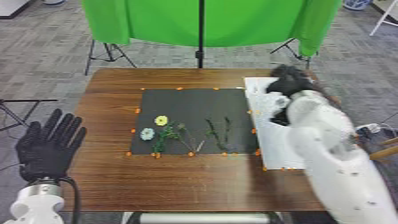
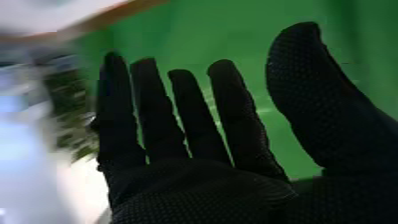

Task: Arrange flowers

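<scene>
In the head view a dark mat (image 1: 182,107) lies mid-table, bearing a yellow flower (image 1: 161,120), a pale blue-white flower (image 1: 147,134) and several green stems (image 1: 213,131). My right hand (image 1: 286,84) is over the white board at the table's right side, away from the flowers. The right wrist view has the right hand (image 2: 195,185) with straight fingers and the thumb spread, nothing held. My left hand (image 1: 50,149) is at the table's left edge, palm flat, fingers straight, well left of the flowers.
The white board (image 1: 277,150) lies right of the mat. Small orange markers (image 1: 190,154) line the mat's edges. Behind the brown table (image 1: 204,177) hangs a green cloth (image 1: 151,22) on stands.
</scene>
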You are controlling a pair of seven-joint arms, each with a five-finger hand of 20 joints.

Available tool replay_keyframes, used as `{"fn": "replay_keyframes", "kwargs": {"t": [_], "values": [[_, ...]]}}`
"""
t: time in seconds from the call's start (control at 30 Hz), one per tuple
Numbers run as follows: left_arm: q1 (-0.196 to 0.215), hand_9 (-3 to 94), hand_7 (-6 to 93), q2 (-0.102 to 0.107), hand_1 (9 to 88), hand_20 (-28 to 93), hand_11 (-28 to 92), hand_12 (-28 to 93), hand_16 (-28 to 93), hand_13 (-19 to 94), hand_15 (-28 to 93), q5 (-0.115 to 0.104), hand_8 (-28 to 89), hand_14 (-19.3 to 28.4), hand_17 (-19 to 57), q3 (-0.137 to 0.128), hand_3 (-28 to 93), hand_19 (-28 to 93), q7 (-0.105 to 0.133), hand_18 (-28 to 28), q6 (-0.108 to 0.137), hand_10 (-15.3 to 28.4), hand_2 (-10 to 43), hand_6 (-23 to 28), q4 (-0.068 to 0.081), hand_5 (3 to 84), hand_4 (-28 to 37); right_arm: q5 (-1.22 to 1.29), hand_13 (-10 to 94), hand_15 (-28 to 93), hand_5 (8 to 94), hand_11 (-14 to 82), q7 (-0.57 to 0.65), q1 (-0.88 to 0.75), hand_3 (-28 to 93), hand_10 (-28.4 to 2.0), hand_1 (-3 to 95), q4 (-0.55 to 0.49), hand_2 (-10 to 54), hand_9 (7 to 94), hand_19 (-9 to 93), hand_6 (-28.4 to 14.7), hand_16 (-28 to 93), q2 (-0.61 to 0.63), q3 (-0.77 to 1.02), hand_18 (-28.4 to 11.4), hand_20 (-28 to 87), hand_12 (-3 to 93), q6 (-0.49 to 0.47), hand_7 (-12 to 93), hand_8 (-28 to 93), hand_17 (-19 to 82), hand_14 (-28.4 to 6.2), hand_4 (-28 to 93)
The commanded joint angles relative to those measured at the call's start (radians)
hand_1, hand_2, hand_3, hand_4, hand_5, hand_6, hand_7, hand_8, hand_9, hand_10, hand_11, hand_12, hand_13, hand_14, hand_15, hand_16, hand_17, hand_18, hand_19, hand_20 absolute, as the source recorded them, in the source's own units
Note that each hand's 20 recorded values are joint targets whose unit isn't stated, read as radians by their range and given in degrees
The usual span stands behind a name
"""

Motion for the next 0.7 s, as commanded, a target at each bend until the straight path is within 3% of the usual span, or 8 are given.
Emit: {"fn": "replay_keyframes", "kwargs": {"t": [0.03,0.27,0.43,0.53,0.63,0.7], "values": [[0.028,37.0,11.8,-0.005,23.1,12,16,9,-2,30,17,-0.003,-11,12.2,-5.1,-0.014,80,29,0.006,12.2,-0.002,13.6,13.3,7.6,-0.004,41.3,-28.3,-0.010,32,19,44.9,5.8,0.049,-0.120,81,-17.7,40.0,0.092,-9.5,38.7,61,-6.4,17,0.136,0.142,-20.0,22,13.5,0.029,9,-9,14,-18.0,-28],[0.026,37.0,11.8,-0.005,23.1,12,16,9,-2,30,17,0.000,-11,12.1,-5.1,-0.010,80,29,0.003,12.2,-0.003,13.5,13.3,7.7,-0.004,41.4,-28.3,0.019,33,18,44.4,5.9,0.093,-0.115,82,-17.0,41.2,0.112,-9.5,38.2,60,-5.7,18,0.129,0.157,-20.2,21,13.2,-0.101,10,-10,14,-17.7,-28],[0.031,37.0,11.8,-0.006,23.1,12,16,9,-2,30,17,-0.002,-11,12.2,-5.1,-0.010,80,29,0.009,12.2,0.000,13.5,13.3,7.7,-0.006,41.4,-28.3,0.001,38,18,46.5,6.5,0.070,-0.104,82,-13.7,45.1,0.145,-9.5,40.9,62,-4.5,19,0.119,0.143,-21.0,22,13.2,-0.166,10,-10,16,-16.4,-28],[0.033,37.0,11.8,-0.009,23.1,12,16,9,-2,30,17,-0.002,-11,12.2,-5.1,-0.011,80,29,0.007,12.2,0.002,13.6,13.3,7.7,-0.007,41.4,-28.3,-0.048,46,20,51.1,8.1,0.048,-0.100,81,-12.3,49.3,0.210,-9.5,46.9,65,-2.4,20,0.111,0.106,-20.9,24,12.9,-0.040,12,-11,19,-13.9,-28],[0.033,37.0,11.8,-0.013,23.2,12,16,9,-2,30,17,-0.002,-11,12.3,-5.1,-0.008,80,30,0.005,12.2,0.001,13.6,13.3,7.7,-0.008,41.4,-28.3,-0.066,59,25,65.5,10.8,0.044,-0.109,77,-10.4,53.8,0.253,-9.5,62.6,69,1.9,21,0.104,0.081,-19.6,27,12.9,0.135,15,-11,24,-9.9,-28],[0.035,37.0,11.8,-0.014,23.3,12,16,9,-2,30,17,-0.004,-11,12.2,-5.1,-0.007,80,30,0.005,12.2,0.000,13.6,13.4,7.7,-0.008,41.4,-28.3,-0.079,65,23,74.3,8.6,0.031,-0.135,68,-9.9,59.3,0.233,-9.5,72.5,70,2.1,31,0.106,0.079,-19.2,29,19.5,0.221,17,-4,26,-8.0,-28]]}}
